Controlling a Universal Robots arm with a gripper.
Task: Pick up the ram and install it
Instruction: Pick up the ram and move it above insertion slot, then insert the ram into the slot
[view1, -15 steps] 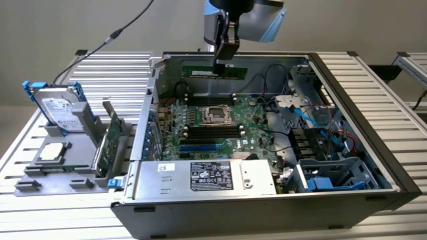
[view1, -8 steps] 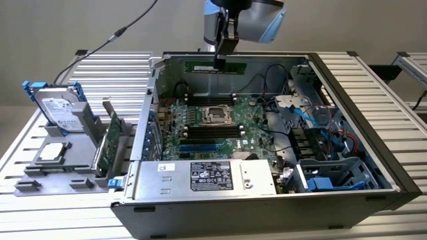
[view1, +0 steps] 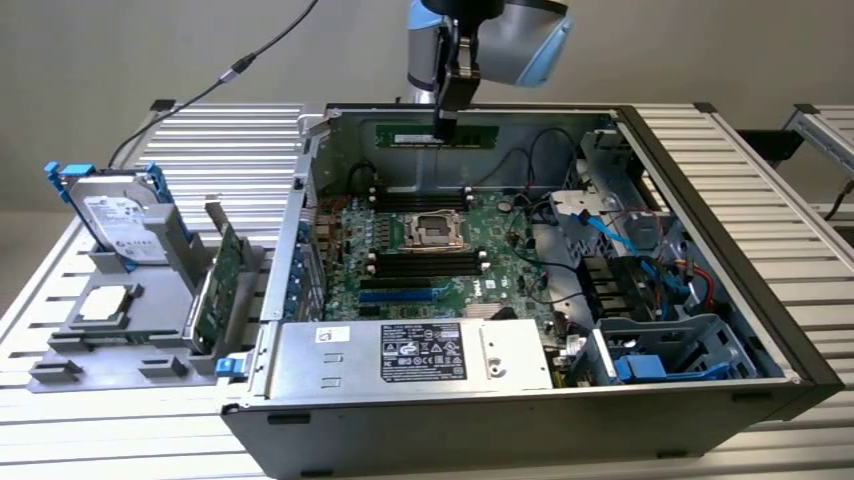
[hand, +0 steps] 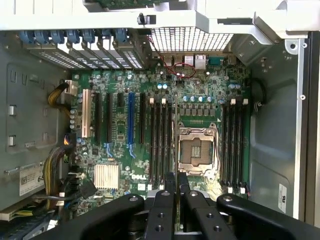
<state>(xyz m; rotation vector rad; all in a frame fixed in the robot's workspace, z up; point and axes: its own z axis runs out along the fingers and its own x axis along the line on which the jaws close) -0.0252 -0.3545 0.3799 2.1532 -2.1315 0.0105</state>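
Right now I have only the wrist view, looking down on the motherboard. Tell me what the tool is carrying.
Observer: The tool is shut on the ram, gripping it near the middle of its length, so the stick hangs level.
Operator: Say where it hangs against the case.
Observer: It is over the open case, near the far wall in the exterior view. It is apart from the motherboard and not seated in any slot.
Operator: Report what stands outside the case.
Observer: On the exterior view's left, a grey rack holds a hard drive upright.
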